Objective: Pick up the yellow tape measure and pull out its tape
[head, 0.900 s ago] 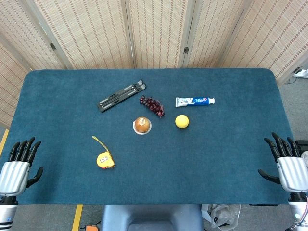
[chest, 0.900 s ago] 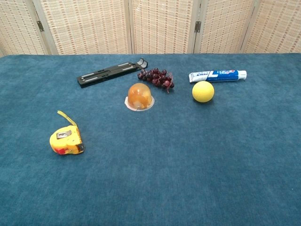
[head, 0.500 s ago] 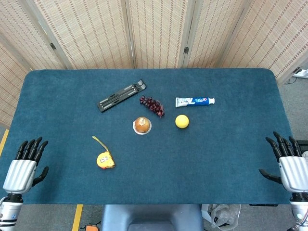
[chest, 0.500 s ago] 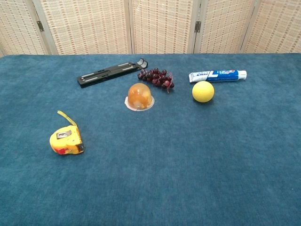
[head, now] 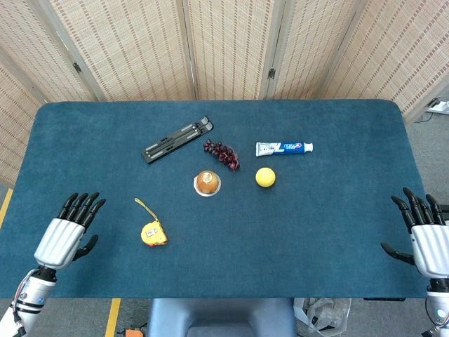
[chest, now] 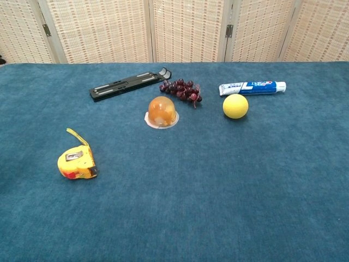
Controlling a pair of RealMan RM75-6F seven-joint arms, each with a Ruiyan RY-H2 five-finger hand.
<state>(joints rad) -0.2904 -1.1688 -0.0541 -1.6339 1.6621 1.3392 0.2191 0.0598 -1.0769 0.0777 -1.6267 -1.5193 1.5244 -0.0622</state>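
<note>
Blue carpet-like fabric covers the table (head: 316, 232), on which all items are laid. The yellow tape measure with a short yellow strap (head: 153, 233) is located on the near-left part of the surface, resting on its side, with the strap trailing toward the far left. In the chest view the same tape measure (chest: 77, 162) is seen well apart from every other item.

The left hand (head: 65, 235) is positioned over the near-left area of the table, beside the tape measure but not touching it. Its fingers are spread apart and nothing is held. The right hand (head: 426, 235) is positioned at the near-right edge of the table, with fingers likewise spread and nothing held. Only a fingertip of the left hand is visible in the chest view, at the left edge.

Further back, a flat black folding stand (head: 178, 139) is laid diagonally. A bunch of dark red grapes (head: 222, 154) is placed just to its right. An orange jelly cup with a clear rim (head: 207, 182) is set near the grapes, on the near side. A round yellow ball (head: 264, 177) is placed just in front of a white and blue toothpaste tube (head: 283, 147).
</note>
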